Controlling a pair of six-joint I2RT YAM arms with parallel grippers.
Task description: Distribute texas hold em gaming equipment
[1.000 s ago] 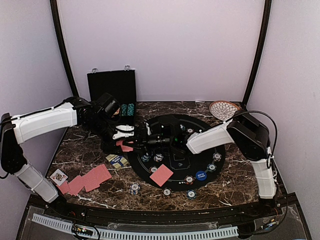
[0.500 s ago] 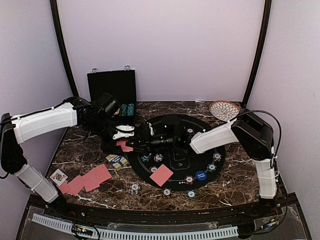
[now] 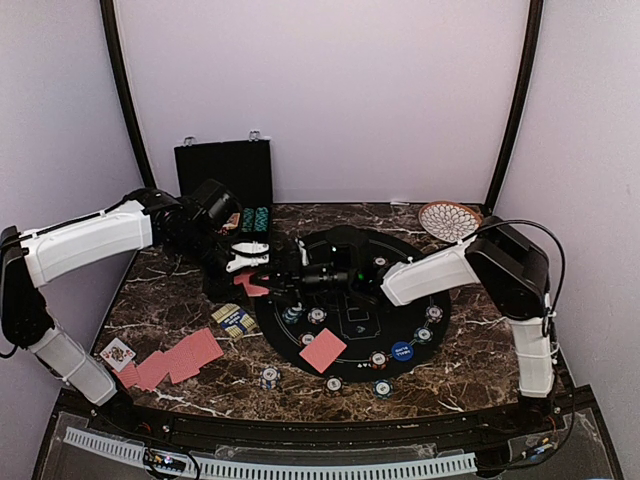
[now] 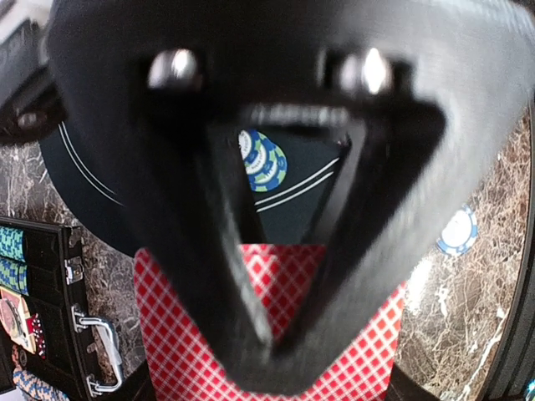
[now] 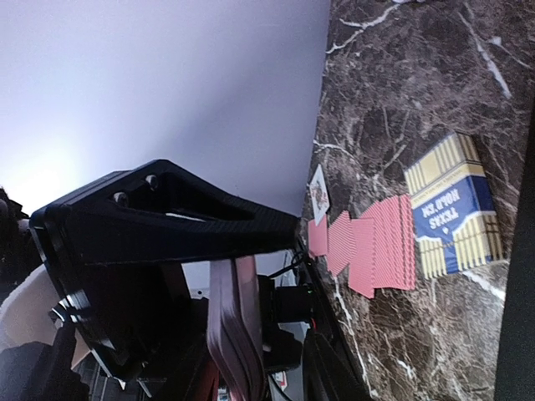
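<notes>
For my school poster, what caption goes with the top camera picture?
Left gripper and right gripper meet at red-backed cards by a black mat dotted with poker chips.

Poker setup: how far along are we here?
Done: chips ring the mat; a card pile and blue disc lie on it; fanned cards lie on the table. In hand: left gripper clamps the deck; right gripper reaches to it, grip unclear. Left: likely more card hands, plus racked chips in the case.
</notes>
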